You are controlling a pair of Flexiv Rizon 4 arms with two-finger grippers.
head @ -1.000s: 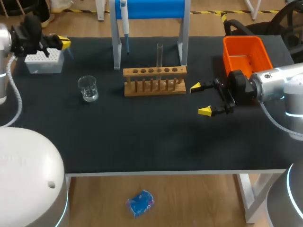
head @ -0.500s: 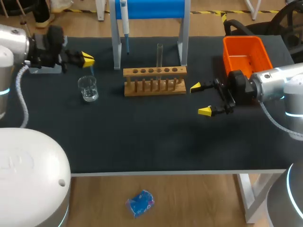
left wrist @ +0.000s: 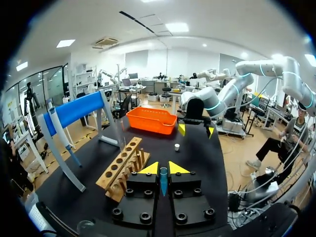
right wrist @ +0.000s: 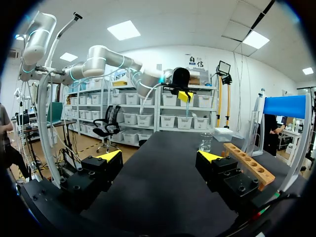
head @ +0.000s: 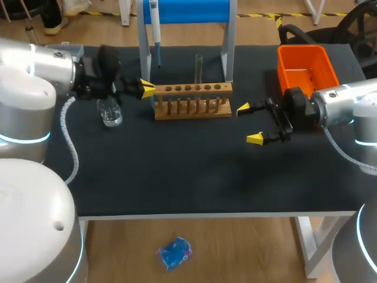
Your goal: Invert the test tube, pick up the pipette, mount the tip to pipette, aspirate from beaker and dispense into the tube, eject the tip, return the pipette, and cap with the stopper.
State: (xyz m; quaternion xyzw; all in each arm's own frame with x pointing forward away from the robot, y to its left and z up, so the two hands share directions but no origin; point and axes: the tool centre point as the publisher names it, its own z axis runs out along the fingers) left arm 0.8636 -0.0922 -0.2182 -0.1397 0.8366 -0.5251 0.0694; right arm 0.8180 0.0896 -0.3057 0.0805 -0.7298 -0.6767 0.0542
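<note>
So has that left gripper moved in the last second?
Yes. The left gripper, shut on a blue tip, has swung rightward past the beaker to the left end of the wooden rack.

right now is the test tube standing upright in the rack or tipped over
Upright: the test tube stands vertically in a hole of the wooden rack, rising above its top board.

From my side, the tube [head: 198,66] stands in the rack [head: 192,103]; beaker [head: 110,112] left of the rack, bin [head: 301,53] right, pipette [head: 155,26] behind.
</note>
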